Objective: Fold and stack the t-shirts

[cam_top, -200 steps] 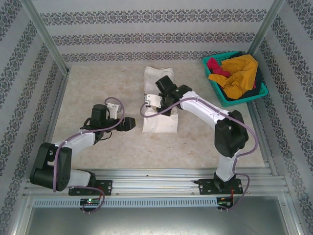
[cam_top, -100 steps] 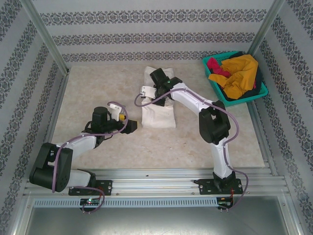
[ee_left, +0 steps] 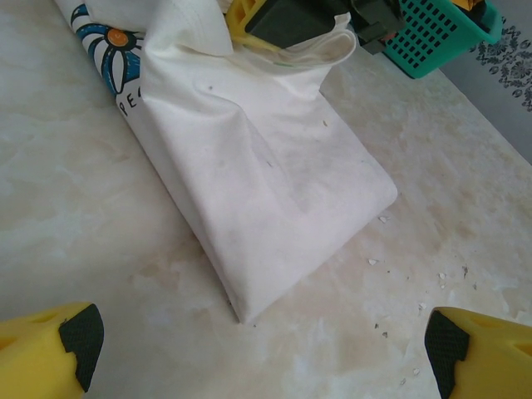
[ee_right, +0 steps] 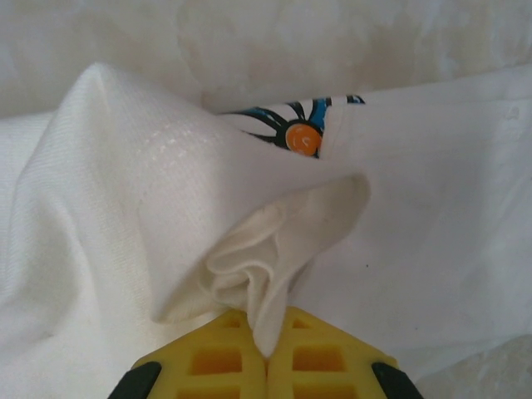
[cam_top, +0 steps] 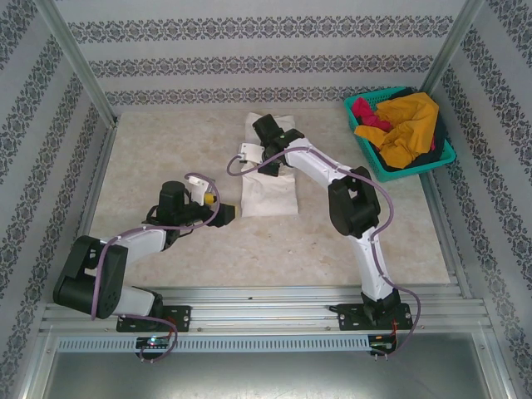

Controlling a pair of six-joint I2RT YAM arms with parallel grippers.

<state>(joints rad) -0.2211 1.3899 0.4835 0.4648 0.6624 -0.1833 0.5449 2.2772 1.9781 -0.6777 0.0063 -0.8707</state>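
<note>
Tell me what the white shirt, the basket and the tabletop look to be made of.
The shirt looks like soft matte cloth, likely cotton: it creases and folds. The basket looks like rigid teal plastic, moulded in a mesh. The tabletop is smooth with cream marble veining; stone or laminate, I cannot tell.

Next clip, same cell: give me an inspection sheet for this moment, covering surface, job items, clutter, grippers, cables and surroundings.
Surface: pale marbled table.
Job's things: white shirt folded long at centre, daisy print showing; yellow shirt, magenta shirt and dark shirt heaped in the teal basket, far right.
Clutter: small specks by the white shirt's corner.
Grippers: left gripper open, empty, beside the white shirt; right gripper shut on a fold of the white shirt.
Cables: purple cables run along both arms.
Surroundings: patterned walls, metal frame.
</note>
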